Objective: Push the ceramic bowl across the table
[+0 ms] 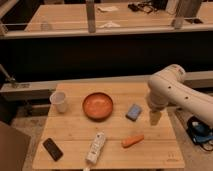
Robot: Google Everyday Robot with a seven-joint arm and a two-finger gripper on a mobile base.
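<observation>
The ceramic bowl [98, 106] is orange-brown and sits upright on the wooden table [75, 132], at the middle of its far half. My white arm comes in from the right. The gripper [154, 118] hangs down over the table's right edge, well to the right of the bowl, with a blue sponge between them. It touches nothing.
A white cup [59, 101] stands left of the bowl. A blue sponge [133, 112] lies right of it. An orange carrot [132, 141], a white power strip and a black phone [52, 149] lie along the near half. A dark barrier runs behind the table.
</observation>
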